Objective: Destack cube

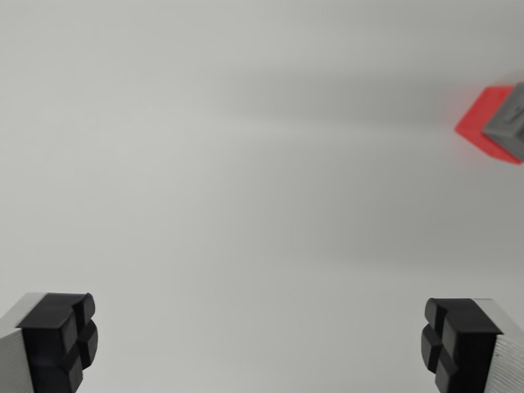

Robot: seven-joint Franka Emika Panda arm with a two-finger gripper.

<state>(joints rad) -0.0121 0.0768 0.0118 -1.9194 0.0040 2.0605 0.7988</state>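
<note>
White tabletop (246,164) bare between spread pincer (260,344) and far-right stacked cubes (495,123)

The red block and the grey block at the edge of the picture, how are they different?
The red cube is bright, the grey cube dull. The grey cube overlaps the red one and is cut off by the wrist view's right edge, while more of the red shows. Both look blurred and boxy, far from the open gripper.

grey cube (509,123) | stacked on red cube (483,120) | wrist view's right edge
</note>
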